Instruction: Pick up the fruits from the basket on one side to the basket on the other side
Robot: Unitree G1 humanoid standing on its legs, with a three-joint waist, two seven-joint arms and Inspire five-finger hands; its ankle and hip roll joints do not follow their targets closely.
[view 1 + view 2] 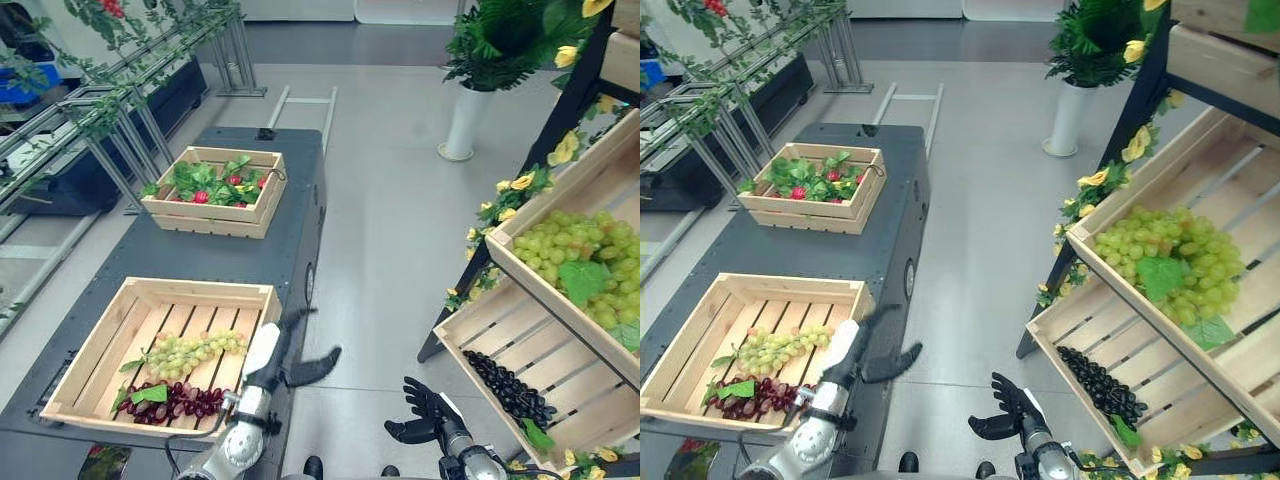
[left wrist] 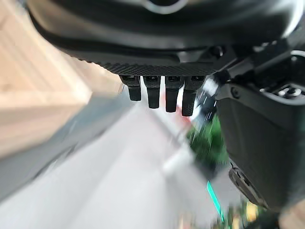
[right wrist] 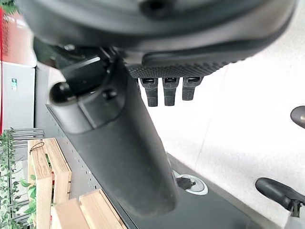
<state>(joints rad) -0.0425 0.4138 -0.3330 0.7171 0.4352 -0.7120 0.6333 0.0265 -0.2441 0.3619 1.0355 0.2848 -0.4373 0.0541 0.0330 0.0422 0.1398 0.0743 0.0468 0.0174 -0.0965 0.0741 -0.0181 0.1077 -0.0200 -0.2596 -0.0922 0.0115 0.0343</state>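
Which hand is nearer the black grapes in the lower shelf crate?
The right hand: it hangs over the floor just beside the black grapes. The left hand is farther away, by the near crate on the table.

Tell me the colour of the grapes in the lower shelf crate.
Black grapes, clearest in the left eye view.

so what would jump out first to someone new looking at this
Probably the heap of green grapes in the upper crate of the slanted shelf on the right, with black grapes in the crate below. Then the near crate on the dark table at left, holding green and red bunches, with both hands hanging open and holding nothing.
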